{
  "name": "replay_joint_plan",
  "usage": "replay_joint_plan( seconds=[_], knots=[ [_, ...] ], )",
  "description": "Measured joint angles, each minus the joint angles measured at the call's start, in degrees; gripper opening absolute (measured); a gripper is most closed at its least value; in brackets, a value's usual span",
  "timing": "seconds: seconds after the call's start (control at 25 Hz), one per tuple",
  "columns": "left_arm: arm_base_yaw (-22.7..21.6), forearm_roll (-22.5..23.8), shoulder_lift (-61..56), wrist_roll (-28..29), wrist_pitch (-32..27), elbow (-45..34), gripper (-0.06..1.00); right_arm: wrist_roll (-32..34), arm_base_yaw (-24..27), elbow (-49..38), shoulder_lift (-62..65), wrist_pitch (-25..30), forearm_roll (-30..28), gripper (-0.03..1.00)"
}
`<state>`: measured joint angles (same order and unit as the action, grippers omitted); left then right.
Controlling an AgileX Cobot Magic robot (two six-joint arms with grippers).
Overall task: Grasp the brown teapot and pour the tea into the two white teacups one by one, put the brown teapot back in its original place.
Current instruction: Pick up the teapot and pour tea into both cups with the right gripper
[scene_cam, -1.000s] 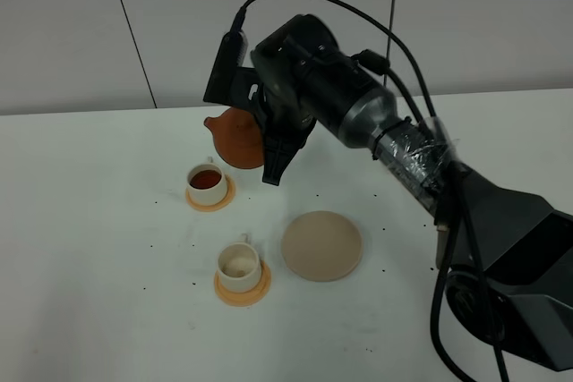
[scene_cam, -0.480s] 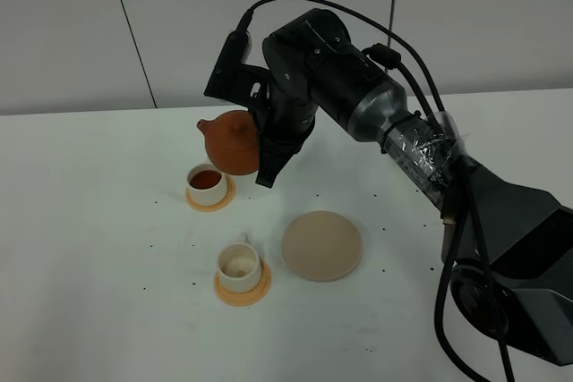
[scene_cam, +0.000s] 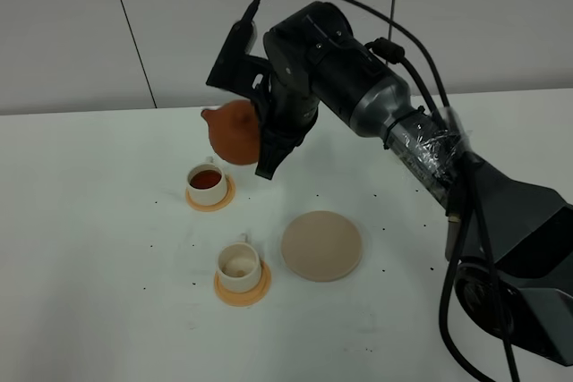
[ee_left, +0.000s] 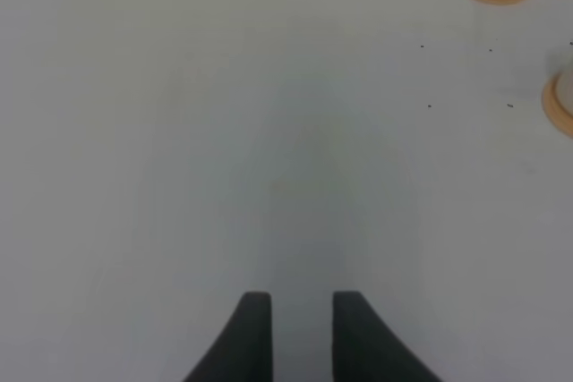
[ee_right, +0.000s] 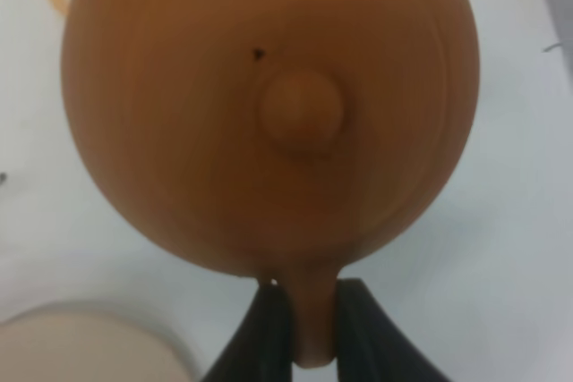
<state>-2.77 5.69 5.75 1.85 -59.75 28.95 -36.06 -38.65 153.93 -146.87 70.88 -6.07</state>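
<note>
One squat, knob-lidded brown teapot (scene_cam: 233, 131) hangs, handle pinched in the right gripper (ee_right: 303, 324).

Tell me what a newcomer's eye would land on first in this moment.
The black arm dominates the exterior view. Its right gripper is shut on the handle of the brown teapot, which is held in the air. Below it on the table, the far teacup holds dark tea. The near teacup looks empty, with the bare beige saucer beside it.
</note>
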Motion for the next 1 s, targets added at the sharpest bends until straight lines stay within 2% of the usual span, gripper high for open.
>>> replay_joint_plan(
  seconds=[0.2, 0.76, 1.0],
  knots=[
    [0.0, 0.0, 0.0, 0.0, 0.0, 0.0, 0.24, 2.2, 0.0, -6.3, 5.5, -0.3, -0.1, 0.1],
    [0.0, 0.0, 0.0, 0.0, 0.0, 0.0, 0.24, 10.1, -0.5, -40.4, 24.3, -0.3, -0.5, 0.1],
    [0.0, 0.0, 0.0, 0.0, 0.0, 0.0, 0.24, 12.4, -2.7, -51.4, 28.9, -0.5, -0.8, 0.1]
  ],
)
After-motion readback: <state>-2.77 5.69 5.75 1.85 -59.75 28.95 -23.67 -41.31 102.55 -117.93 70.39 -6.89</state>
